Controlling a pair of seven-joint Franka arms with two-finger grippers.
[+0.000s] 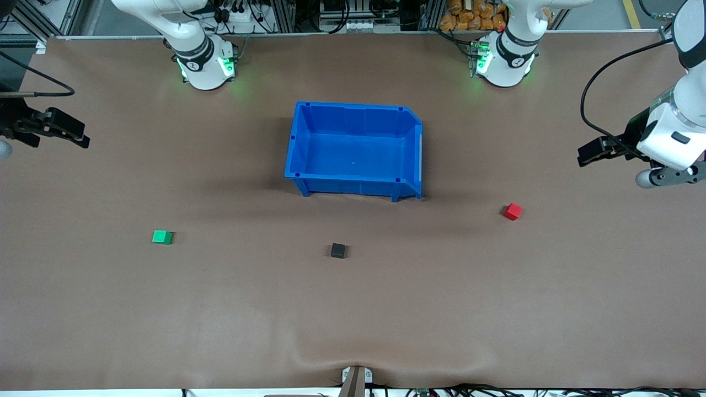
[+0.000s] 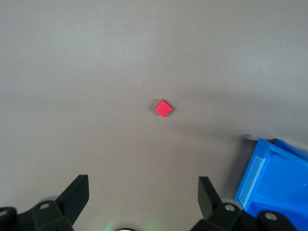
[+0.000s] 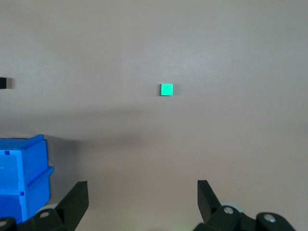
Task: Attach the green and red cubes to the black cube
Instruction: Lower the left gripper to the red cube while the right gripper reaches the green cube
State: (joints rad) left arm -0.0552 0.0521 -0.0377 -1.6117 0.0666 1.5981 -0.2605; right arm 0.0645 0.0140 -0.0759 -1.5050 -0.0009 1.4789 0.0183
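Note:
Three small cubes lie apart on the brown table. The black cube sits mid-table, nearer the front camera than the blue bin. The green cube lies toward the right arm's end, the red cube toward the left arm's end. My right gripper hangs open and empty above the table's edge at its end; its wrist view shows the green cube far off its fingers and the black cube at the frame's edge. My left gripper hangs open, empty, with the red cube well off its fingers.
An empty blue bin stands mid-table between the cubes and the arms' bases; a corner of it shows in the left wrist view and in the right wrist view. Bare brown table surrounds each cube.

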